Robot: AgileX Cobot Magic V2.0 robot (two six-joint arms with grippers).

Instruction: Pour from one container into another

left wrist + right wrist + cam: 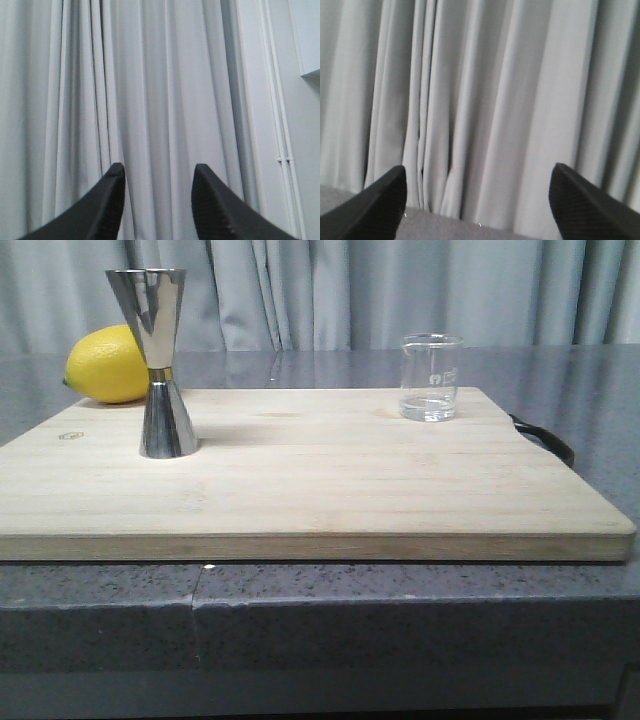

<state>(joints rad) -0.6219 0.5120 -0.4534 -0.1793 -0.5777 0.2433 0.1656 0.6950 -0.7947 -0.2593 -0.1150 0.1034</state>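
Judging from the front view, the pour is already done: the beaker [431,378] stands upright at the board's [320,500] far right, and the jigger [160,365] stands upright well apart at the left, just in front of a lemon [105,364]. The beaker holds a little clear liquid. The left gripper [157,200] is seen about half open and the right gripper [477,205] spread wide, both empty, facing curtains; grasping, carrying and tipping are all done
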